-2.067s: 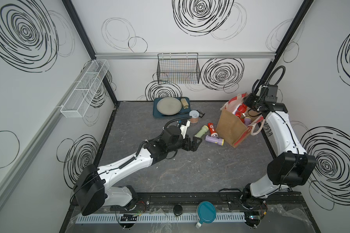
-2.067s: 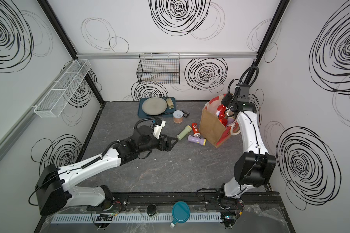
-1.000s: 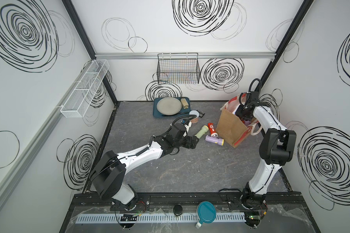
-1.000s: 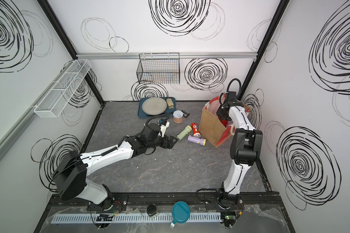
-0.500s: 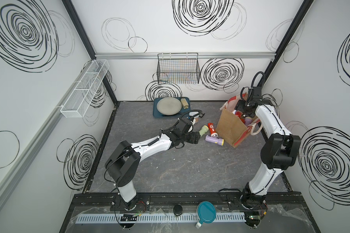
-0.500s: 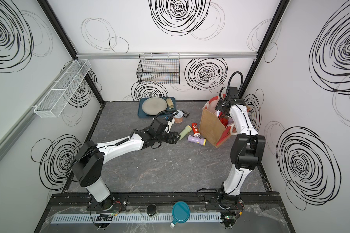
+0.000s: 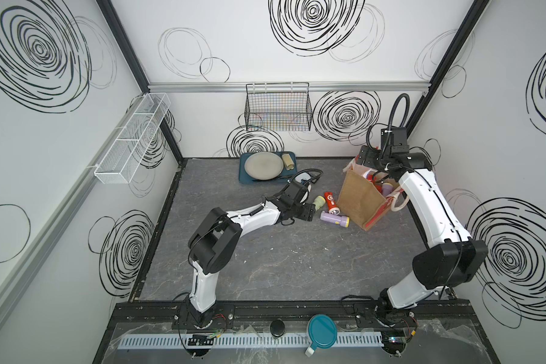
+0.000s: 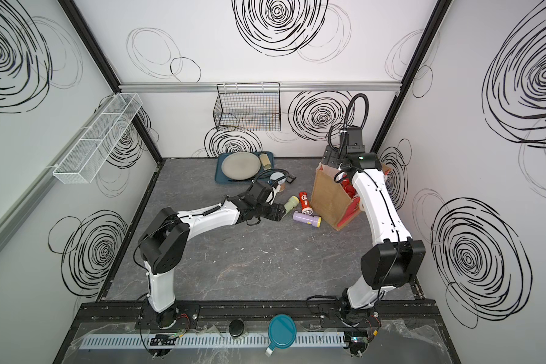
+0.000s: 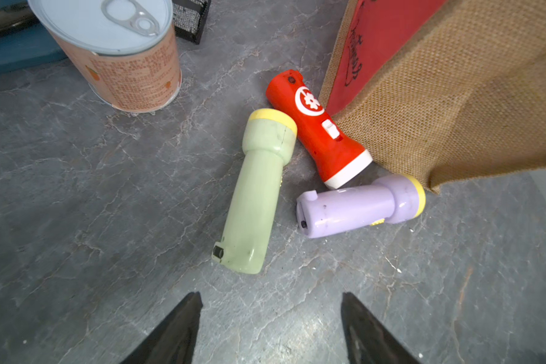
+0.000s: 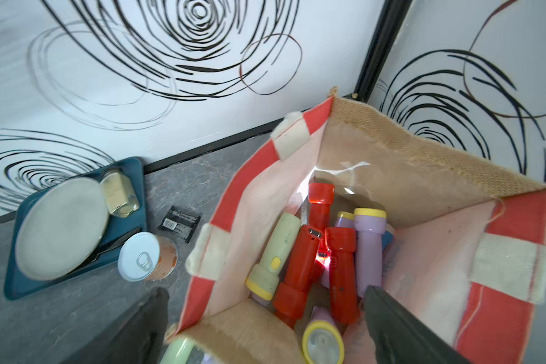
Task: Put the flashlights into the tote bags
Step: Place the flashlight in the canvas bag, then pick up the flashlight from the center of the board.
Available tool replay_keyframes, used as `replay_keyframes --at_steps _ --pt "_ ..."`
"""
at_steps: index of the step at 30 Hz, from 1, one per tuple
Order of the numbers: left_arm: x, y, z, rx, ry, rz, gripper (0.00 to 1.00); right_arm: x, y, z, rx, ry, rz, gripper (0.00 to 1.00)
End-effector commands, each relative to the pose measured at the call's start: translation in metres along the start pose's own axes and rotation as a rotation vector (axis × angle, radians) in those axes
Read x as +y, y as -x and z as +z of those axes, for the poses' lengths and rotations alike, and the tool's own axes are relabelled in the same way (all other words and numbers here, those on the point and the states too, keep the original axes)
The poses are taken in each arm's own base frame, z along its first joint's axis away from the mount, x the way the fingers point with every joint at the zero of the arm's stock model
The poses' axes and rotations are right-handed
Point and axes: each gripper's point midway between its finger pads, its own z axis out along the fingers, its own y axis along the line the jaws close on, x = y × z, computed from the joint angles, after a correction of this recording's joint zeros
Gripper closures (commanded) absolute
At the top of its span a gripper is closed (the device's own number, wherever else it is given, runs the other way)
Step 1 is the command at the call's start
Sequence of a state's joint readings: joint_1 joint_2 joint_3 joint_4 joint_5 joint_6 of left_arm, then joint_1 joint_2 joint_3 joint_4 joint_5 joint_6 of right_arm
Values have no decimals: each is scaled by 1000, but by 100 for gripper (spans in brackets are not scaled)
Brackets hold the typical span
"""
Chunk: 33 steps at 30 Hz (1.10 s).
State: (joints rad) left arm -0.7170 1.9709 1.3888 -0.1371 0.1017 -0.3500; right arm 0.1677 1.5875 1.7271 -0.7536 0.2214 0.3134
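Note:
Three flashlights lie on the floor by the tote bag: a pale green one, an orange-red one and a lilac one. My left gripper is open and low, just short of the green one's tail, with nothing between its fingers. In a top view it sits beside the green flashlight. My right gripper hangs open over the bag's mouth, empty. Several red, lilac and green flashlights lie inside the bag.
A tin with a white lid stands close behind the green flashlight. A blue tray with a plate and a beige cylinder sits at the back. A black packet lies near the bag. A wire basket hangs on the wall.
My left arm has reached further toward the three flashlights and its jaws have narrowed somewhat. My right gripper has opened wide above the bag's mouth.

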Motion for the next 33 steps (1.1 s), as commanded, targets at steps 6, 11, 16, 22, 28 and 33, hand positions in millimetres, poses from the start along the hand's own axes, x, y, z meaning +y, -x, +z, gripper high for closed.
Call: replay_keyframes --at_steps 6,11,16,22,28,33 --pt "14 9 28 -15 41 16 33 37 -40 -60 31 65 -47 0" --pt "16 6 44 -8 39 42 34 39 -48 -80 11 123 -29 0" --pt "19 2 58 5 35 54 34 32 -53 -93 3 118 -4 0" --pt "24 -4 73 17 48 61 37 32 -59 -100 10 129 6 0" --pt "28 -10 83 27 55 62 40 28 -60 -107 8 122 0 0" --pt "32 -21 86 42 66 67 45 22 -58 -114 -10 112 1 0"
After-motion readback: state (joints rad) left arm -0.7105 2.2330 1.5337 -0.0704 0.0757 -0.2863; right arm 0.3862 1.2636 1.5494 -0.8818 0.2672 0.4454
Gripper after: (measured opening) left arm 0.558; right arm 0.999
